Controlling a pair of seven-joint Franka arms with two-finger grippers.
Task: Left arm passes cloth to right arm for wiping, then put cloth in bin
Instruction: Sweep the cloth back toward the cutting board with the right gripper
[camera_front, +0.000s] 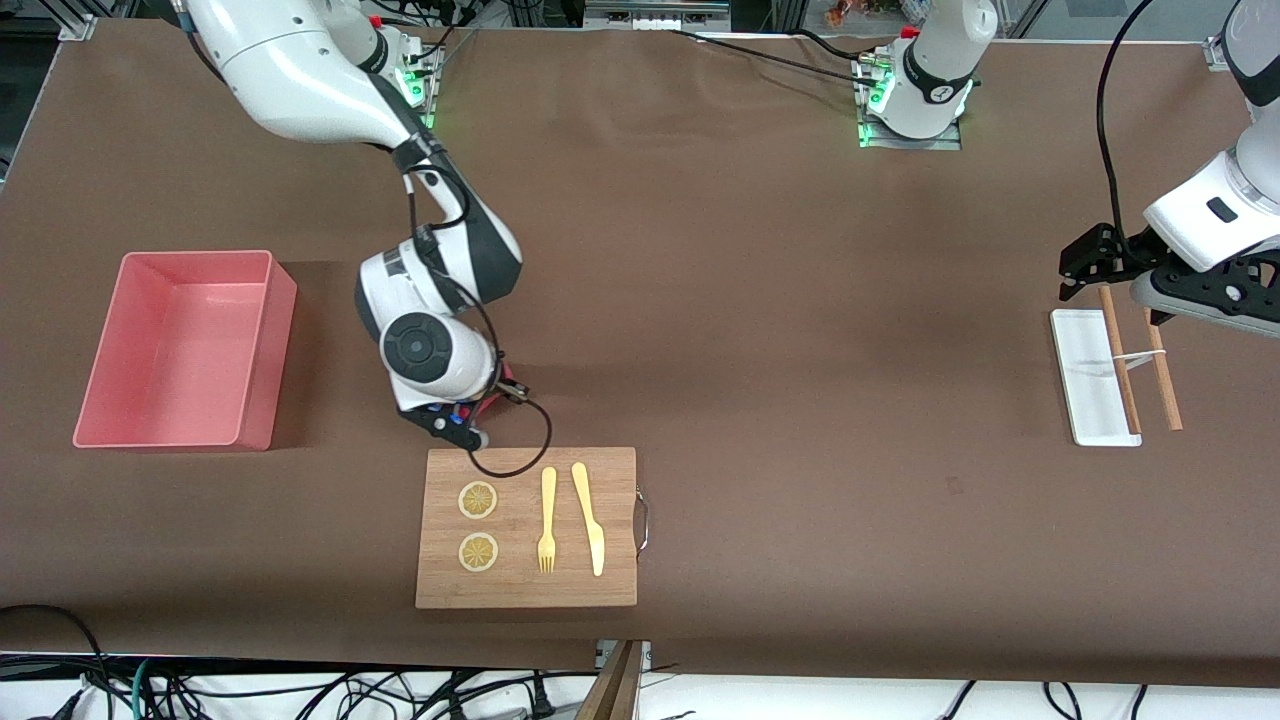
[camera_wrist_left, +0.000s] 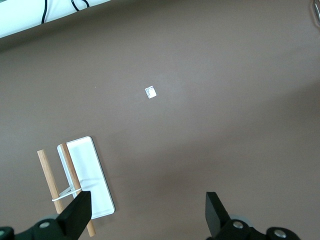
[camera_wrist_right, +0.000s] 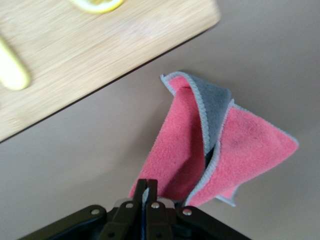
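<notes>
My right gripper (camera_front: 462, 425) is low over the table, just off the wooden board's corner nearest the bin. In the right wrist view its jaws (camera_wrist_right: 146, 185) are shut on an edge of the magenta-red cloth (camera_wrist_right: 192, 150), which hangs folded with its grey reverse showing. Only a red sliver of the cloth (camera_front: 494, 397) shows in the front view. The salmon-pink bin (camera_front: 262, 370) stands empty toward the right arm's end of the table. My left gripper (camera_front: 1110, 298) is open and empty, up over the white tray's end; its fingers (camera_wrist_left: 76, 216) stand wide apart.
A wooden board (camera_front: 610, 560) carries two lemon slices (camera_front: 478, 500), a yellow fork (camera_front: 547, 520) and a yellow knife (camera_front: 590, 520). A small white tray (camera_front: 1085, 385) with two wooden sticks (camera_front: 1163, 378) lies at the left arm's end; it also shows in the left wrist view (camera_wrist_left: 95, 175).
</notes>
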